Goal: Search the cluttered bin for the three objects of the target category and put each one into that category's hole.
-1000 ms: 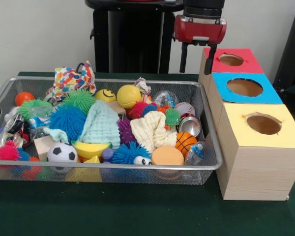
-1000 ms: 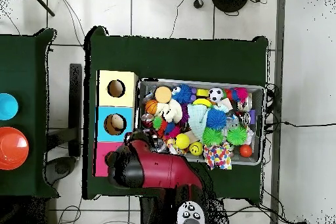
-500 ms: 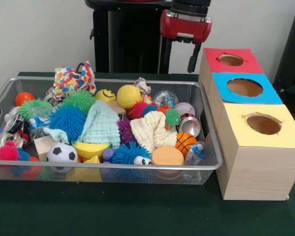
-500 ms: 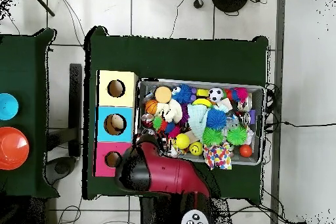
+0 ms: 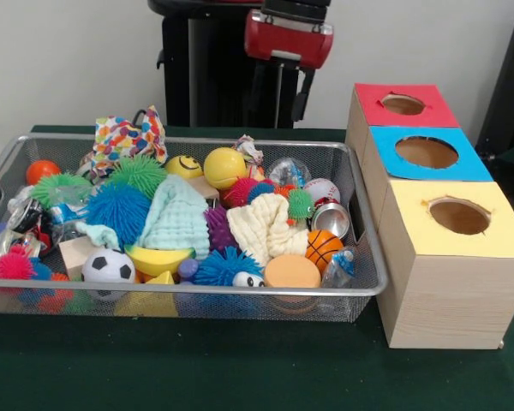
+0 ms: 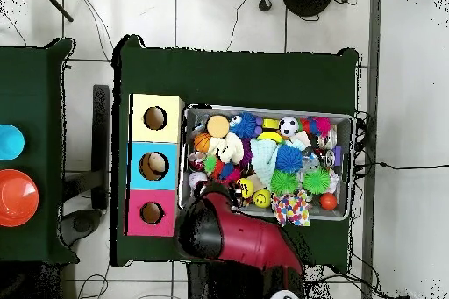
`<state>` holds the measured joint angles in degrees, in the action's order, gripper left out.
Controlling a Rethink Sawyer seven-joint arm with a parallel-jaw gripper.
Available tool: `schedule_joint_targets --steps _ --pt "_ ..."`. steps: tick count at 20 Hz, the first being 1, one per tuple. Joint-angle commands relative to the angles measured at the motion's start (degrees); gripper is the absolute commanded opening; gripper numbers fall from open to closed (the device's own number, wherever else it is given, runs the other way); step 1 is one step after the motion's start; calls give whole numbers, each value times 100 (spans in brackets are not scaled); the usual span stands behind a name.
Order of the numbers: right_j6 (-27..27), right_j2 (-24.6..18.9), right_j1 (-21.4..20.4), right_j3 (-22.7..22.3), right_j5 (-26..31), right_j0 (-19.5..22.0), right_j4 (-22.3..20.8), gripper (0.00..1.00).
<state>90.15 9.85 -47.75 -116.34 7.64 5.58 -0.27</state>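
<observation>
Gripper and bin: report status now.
Gripper empty, high behind bin's far rim, fingers apart. Bin packed; nothing picked. Red box hole clear, no obstruction.

The bin (image 5: pixel 360 282) is packed with toys edge to edge, leaving no bare floor between them. The three box holes, red (image 5: pixel 403 104), blue (image 5: pixel 427 152) and yellow (image 5: pixel 459 217), lie uncovered from above.

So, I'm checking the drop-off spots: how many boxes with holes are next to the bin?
3, in a row beside the bin: red box farthest back, blue box in the middle, yellow box nearest the camera.
</observation>
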Motion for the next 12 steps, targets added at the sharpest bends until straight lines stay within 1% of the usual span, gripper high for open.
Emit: schedule_joint_targets --steps 1,6,12 --pt "695 -233 85 -451 -370 662 -461 100" --pt "515 -346 16 -594 -533 1247 -872 100" --pt "496 -571 165 -623 -771 1904 -1353 100"
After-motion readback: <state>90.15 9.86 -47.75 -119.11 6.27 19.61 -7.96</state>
